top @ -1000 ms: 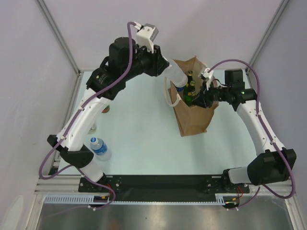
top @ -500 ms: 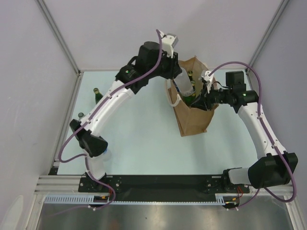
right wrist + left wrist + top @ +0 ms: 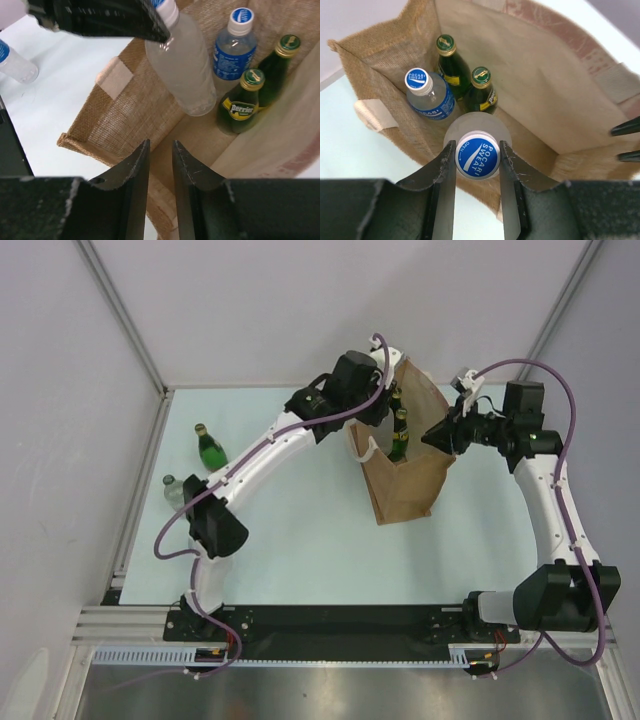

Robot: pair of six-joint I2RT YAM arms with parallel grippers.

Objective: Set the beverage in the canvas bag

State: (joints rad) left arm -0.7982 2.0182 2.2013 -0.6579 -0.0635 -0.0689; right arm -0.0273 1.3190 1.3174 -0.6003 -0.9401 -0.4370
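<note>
The canvas bag [image 3: 405, 485] stands upright on the pale bench [image 3: 300, 540]. It is a boxy tote of coarse tan jute weave with a smoother, lighter lining and a white webbing handle [image 3: 370, 114] stitched to its outside wall.

The left claw [image 3: 477, 146] hangs over the bag's open mouth, its two black fingers clamped on the neck of a Pocari Sweat bottle [image 3: 185, 70] just under the cap. The bottle is ribbed clear plastic holding cloudy liquid. Its round blue cap top reads "POCARI SWEAT" and "OPEN". Its lower part is already below the rim, next to the wall that carries the handle. Whether its base touches the bag's floor cannot be told.

Three drinks stand upright inside the bag:
- a second Pocari Sweat bottle [image 3: 232, 50] with a blue label
- a green glass bottle [image 3: 240, 107] labelled "perrier"
- another green bottle [image 3: 277, 65] with a gold-rimmed cap

The right claw [image 3: 160, 145] sits at the bag's opposite rim, with its jaws narrowly parted. Only the weave shows through the gap.

On the bench well to the left stand a green glass bottle [image 3: 209, 446] and a clear bottle [image 3: 172, 490].
</note>
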